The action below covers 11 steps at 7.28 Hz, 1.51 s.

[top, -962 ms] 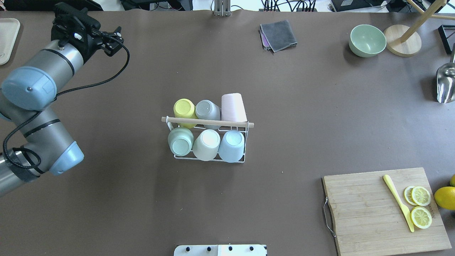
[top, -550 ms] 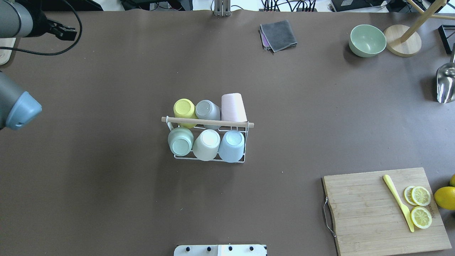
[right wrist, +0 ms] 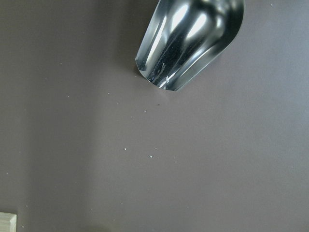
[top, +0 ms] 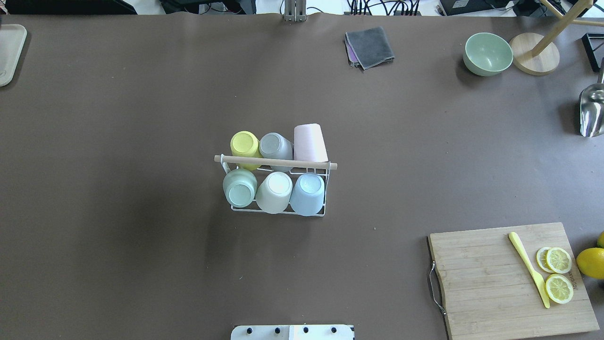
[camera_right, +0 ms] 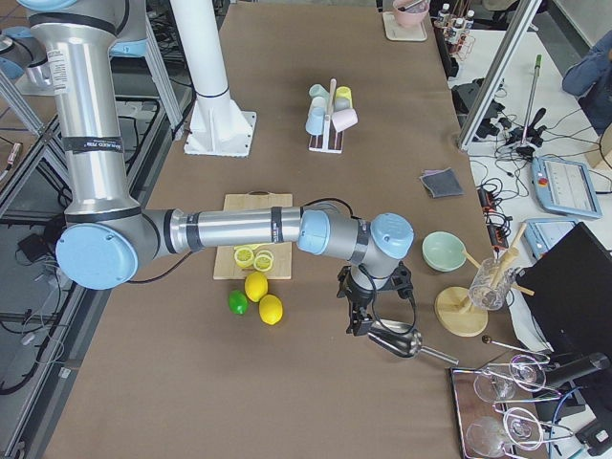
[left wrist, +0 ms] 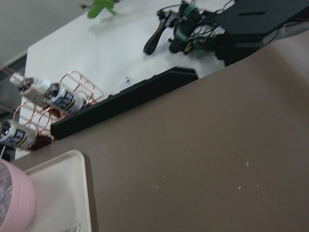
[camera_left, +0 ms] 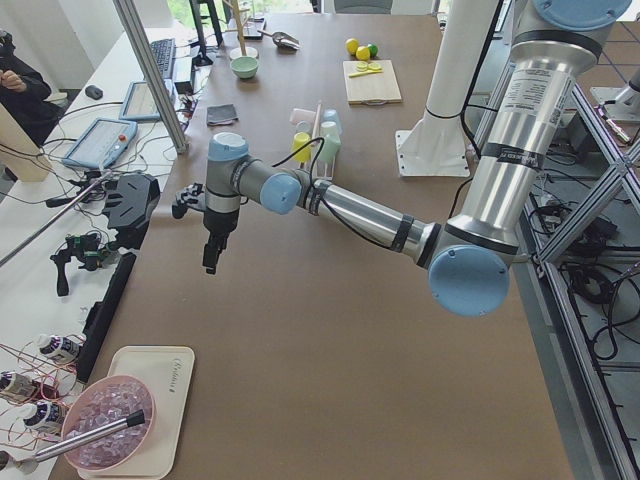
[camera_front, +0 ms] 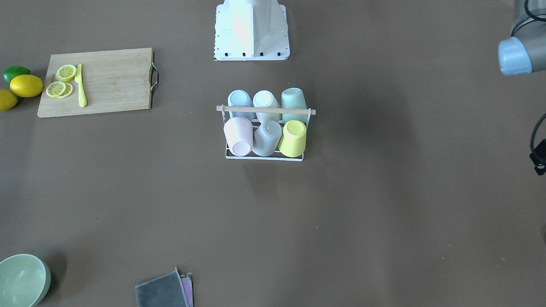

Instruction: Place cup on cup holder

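The cup holder (top: 276, 162), a white wire rack with a wooden rod, stands mid-table. It bears several upturned cups: yellow (top: 244, 143), grey (top: 275, 145) and pink (top: 310, 141) on the far side, green (top: 239, 187), cream (top: 274, 191) and blue (top: 307, 192) on the near side. It also shows in the front-facing view (camera_front: 265, 110). My left gripper (camera_left: 210, 262) hangs over the table's far left end, well away from the rack. My right gripper (camera_right: 356, 325) hovers by the metal scoop (camera_right: 394, 340) at the right end. I cannot tell whether either is open or shut.
A cutting board (top: 509, 278) with lemon slices and a yellow knife (top: 528, 269) lies near right. A green bowl (top: 488, 53), a wooden stand (top: 534, 53) and a grey cloth (top: 369, 46) sit at the back. A cream tray (top: 9, 52) is far left.
My left arm has swung away to the left and left the overhead view. The rack and cups have not moved.
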Available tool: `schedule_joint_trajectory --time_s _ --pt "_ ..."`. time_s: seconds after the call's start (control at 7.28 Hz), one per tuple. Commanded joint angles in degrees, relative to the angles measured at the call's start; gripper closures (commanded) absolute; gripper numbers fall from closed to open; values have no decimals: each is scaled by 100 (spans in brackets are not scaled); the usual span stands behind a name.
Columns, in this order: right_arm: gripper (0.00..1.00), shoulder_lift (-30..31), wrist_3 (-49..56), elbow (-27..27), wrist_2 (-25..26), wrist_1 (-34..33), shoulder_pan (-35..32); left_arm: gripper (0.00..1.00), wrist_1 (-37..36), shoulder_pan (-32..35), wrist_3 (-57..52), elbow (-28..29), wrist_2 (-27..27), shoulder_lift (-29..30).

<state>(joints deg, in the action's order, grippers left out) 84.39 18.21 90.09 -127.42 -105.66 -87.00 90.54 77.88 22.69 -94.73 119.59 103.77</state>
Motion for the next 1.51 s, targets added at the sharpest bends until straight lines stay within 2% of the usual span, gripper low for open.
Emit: schedule_joint_trajectory --time_s 0.0,0.41,0.55,1.37 --pt "0 7 -28 -44 7 1 8 2 -344 796 -62 -19 1625 -1134" --pt "0 -80 -1553 -27 -2 80 -1 2 -134 861 -115 -133 1796 -2236" --pt "0 -72 -1584 -35 -2 350 -70 2 -124 861 -124 -81 1787 -2239" --pt "0 7 -1584 -62 -54 397 -133 2 -124 878 -1168 -116 1725 -2151"
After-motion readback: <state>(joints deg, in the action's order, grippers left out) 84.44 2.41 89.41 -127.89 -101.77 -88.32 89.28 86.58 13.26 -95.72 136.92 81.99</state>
